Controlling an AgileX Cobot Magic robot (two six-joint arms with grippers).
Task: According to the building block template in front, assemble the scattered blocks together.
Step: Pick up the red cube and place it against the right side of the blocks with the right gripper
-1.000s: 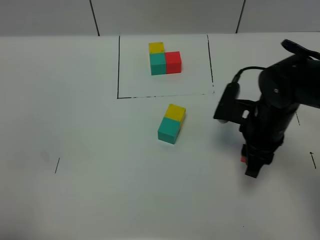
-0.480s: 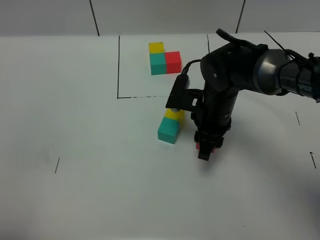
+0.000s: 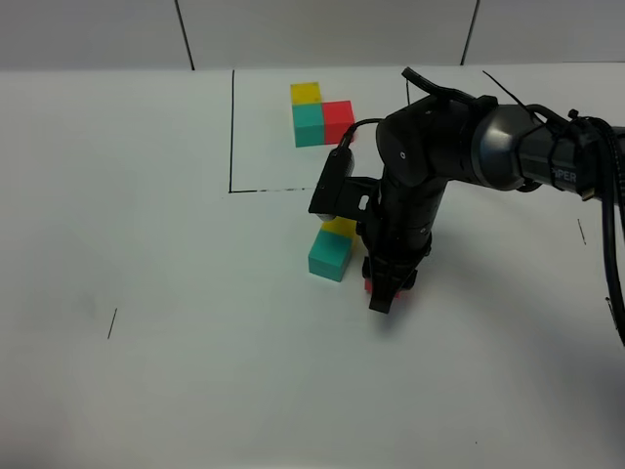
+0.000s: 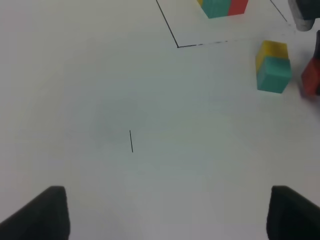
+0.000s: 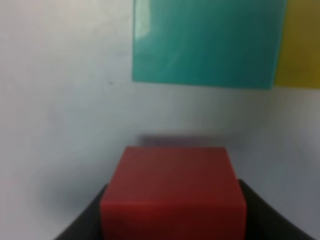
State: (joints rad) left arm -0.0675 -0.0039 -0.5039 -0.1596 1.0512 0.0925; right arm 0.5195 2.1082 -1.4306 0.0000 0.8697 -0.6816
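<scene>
Right claw (image 3: pixel 382 290): pinching the red cube (image 5: pixel 172 197) between its two fingers, which point down at the bench near its middle; the overhead view shows only slivers of red beside the fingers.
Red cube: near the right side of the teal cube (image 3: pixel 330 254), a strip of bare bench between them in the right wrist view; whether it rests on the bench or hangs just above it cannot be told.
Right arm (image 3: pixel 439 156): black, reaching in from the right edge of the bench and bending down over the loose cubes, a cable looping along it.
Teal cube: flat on the bench near its middle, touching the yellow cube (image 3: pixel 341 226) on its far side, so the two make a short row angled slightly to the right.
Yellow cube: partly hidden behind the right arm in the overhead view; clear in the left wrist view.
Building block template (image 3: pixel 322 114): toward the far edge of the bench, a yellow, teal and red trio joined in an L, teal at the corner, yellow behind it, red to its right.
Black outline (image 3: pixel 232 127): a thin lined rectangle around the trio, its near line just beyond the loose yellow cube.
Left claw (image 4: pixel 167 212): spread wide, nothing between the fingers, above bare bench on the left side, well apart from the cubes.
Bench (image 3: pixel 146 244): white, with a few short black tick marks.
</scene>
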